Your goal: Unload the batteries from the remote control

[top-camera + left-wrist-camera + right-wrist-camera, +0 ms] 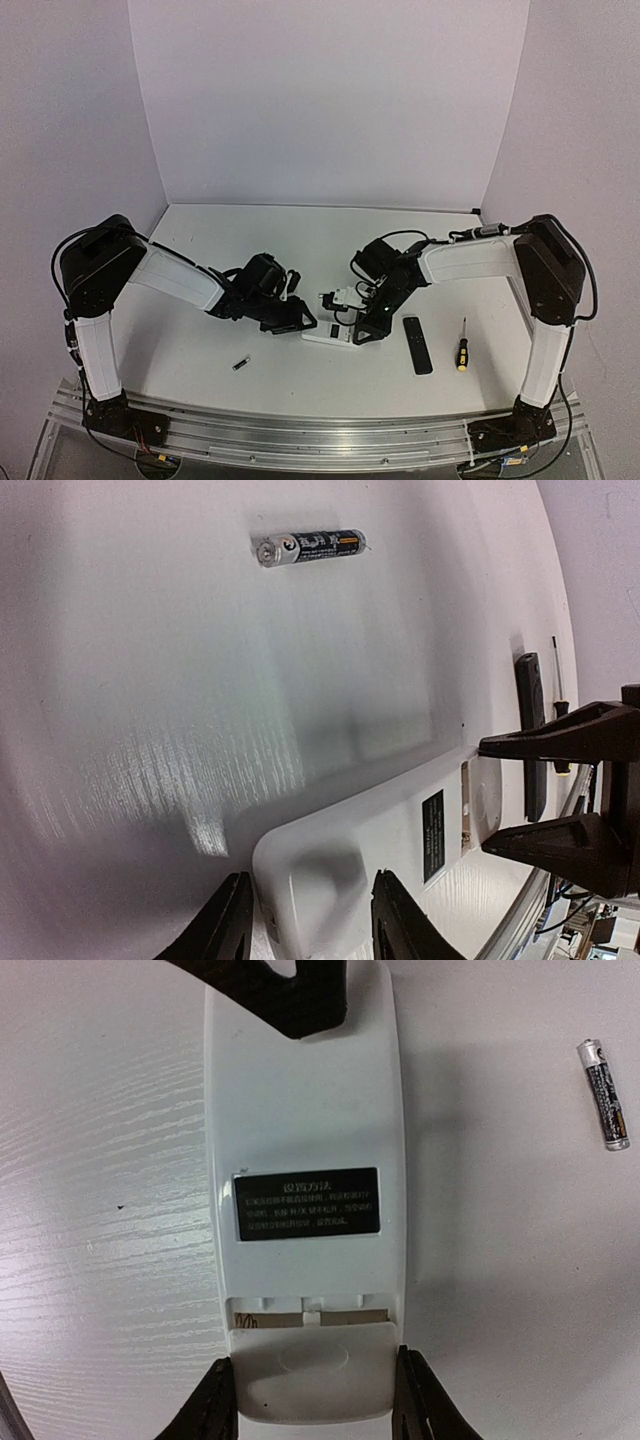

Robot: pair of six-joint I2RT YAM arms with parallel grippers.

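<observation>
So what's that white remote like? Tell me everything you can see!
The white remote is long, smooth plastic with rounded ends, lying flat on the table, back up. A black label with tiny white writing sits mid-back. At one end is the battery cover, a thin gap at its edge. The right end effector straddles that end, the left end effector the other; whether they squeeze isn't clear.

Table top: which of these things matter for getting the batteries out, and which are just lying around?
Part of the job: white remote; loose battery.
Just lying about: screwdriver; slim black remote, untouched for now.
</observation>
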